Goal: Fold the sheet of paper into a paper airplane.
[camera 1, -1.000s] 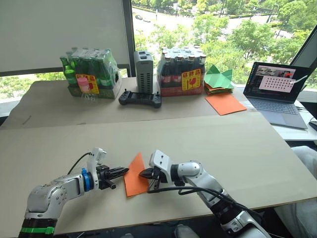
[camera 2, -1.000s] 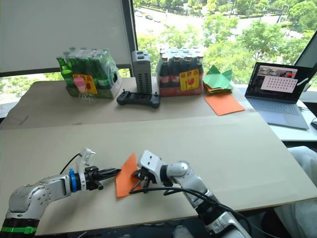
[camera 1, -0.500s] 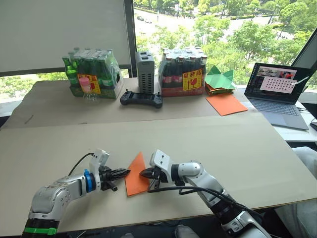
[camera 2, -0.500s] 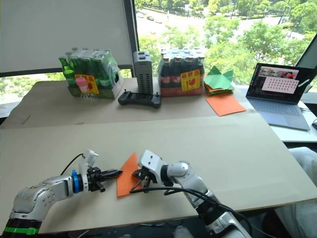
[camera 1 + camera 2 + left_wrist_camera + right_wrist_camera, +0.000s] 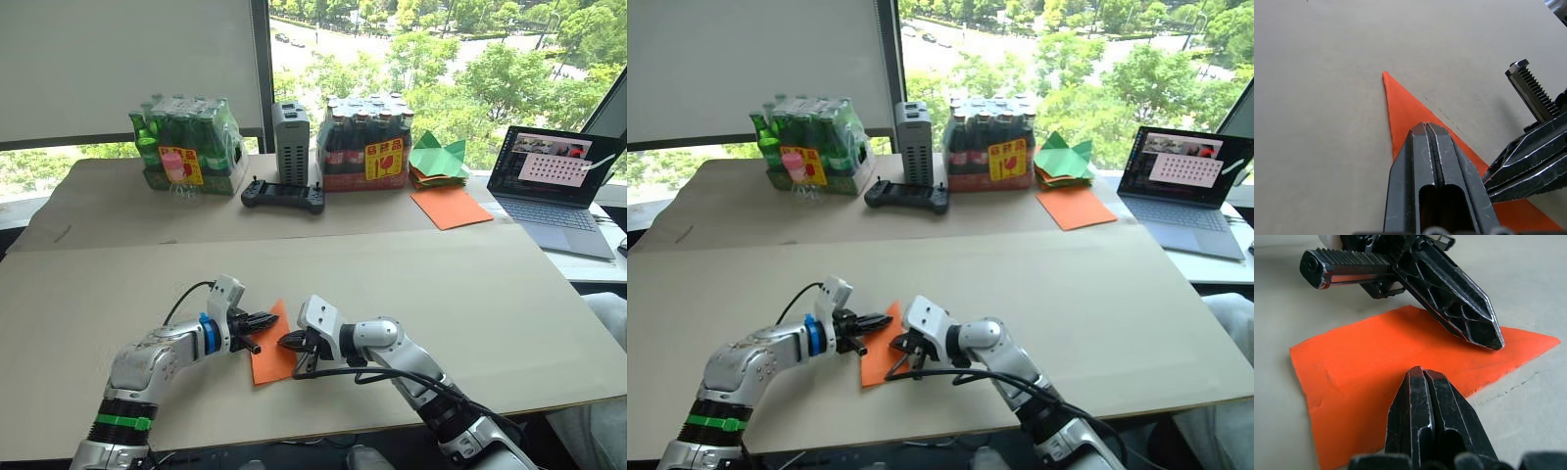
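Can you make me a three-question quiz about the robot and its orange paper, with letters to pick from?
1. Where does the sheet of paper lie?
A. between the two grippers
B. on the laptop
C. beside the bottles

2. What colour are the folded paper pieces at the far edge of the table?
A. blue
B. green
C. white

3. How are the fingers of the left gripper?
A. wide open
B. shut
C. holding a bottle

Answers: 1 A, the left gripper and the right gripper meet over it. 2 B, they are green. 3 B, the left wrist view shows the fingers pressed together.
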